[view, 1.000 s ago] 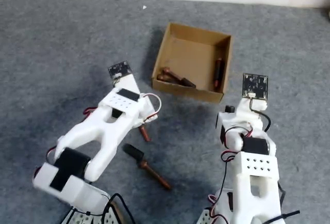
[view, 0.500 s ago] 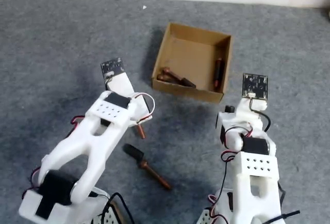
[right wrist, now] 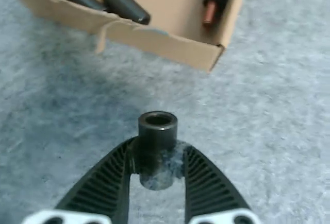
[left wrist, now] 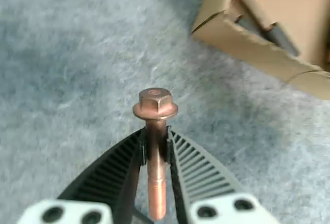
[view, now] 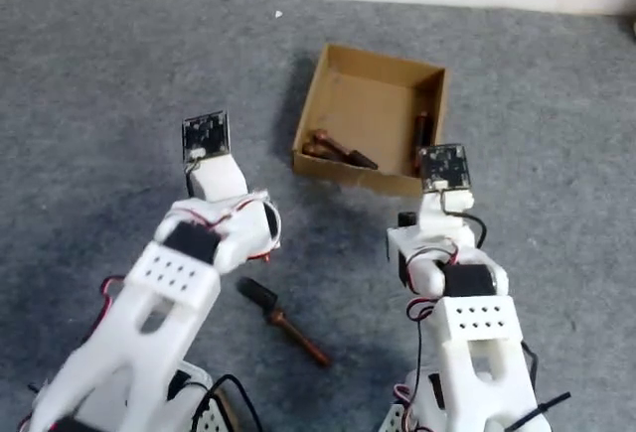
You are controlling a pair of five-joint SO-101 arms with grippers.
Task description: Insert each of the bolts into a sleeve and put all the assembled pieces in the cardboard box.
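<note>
L gripper (left wrist: 155, 139) is pinching bolt (left wrist: 155, 103), R gripper (right wrist: 157, 154) is pinching sleeve (right wrist: 157, 126), so lining thread tip up w/ bore before pushing looks key.

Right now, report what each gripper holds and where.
Left gripper: a copper bolt, fingers on its shank below the head. Right gripper: a dark sleeve, by its side, open end free.

The bolt (left wrist: 155, 131) is coppery metal, the sleeve (right wrist: 157, 131) matt black, the cardboard box (view: 358, 174) plain, the carpet (view: 119, 74) rough.
</note>
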